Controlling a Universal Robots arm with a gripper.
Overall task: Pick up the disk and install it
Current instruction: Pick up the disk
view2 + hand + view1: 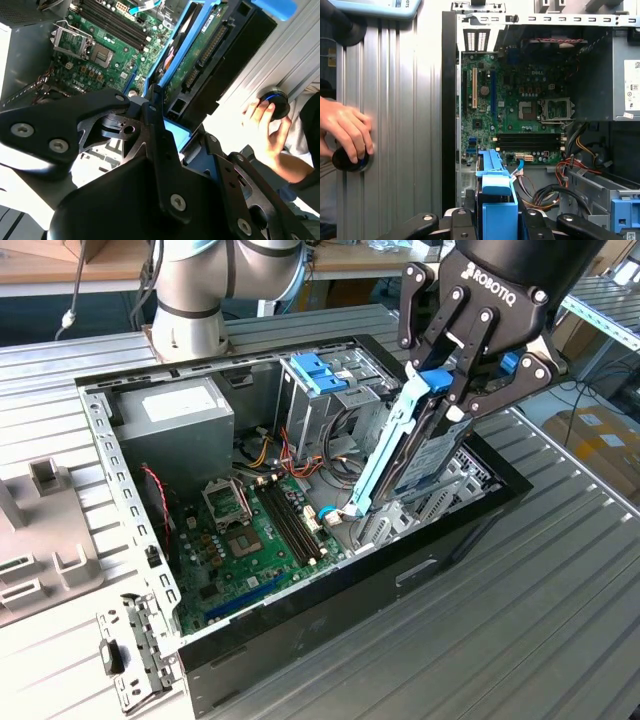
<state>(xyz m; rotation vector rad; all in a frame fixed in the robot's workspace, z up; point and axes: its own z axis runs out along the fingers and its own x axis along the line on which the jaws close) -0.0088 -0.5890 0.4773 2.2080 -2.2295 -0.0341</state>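
While the tool [452, 400] clamps the disk [415, 455] over the case [330, 610], both wrist views add a hand [347, 132] [262, 130].

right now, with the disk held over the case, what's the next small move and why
Probably ease the disk a little down along its tilt: the end effector grips its top end, it leans steeply, and its lower end is inside the case beside the motherboard.
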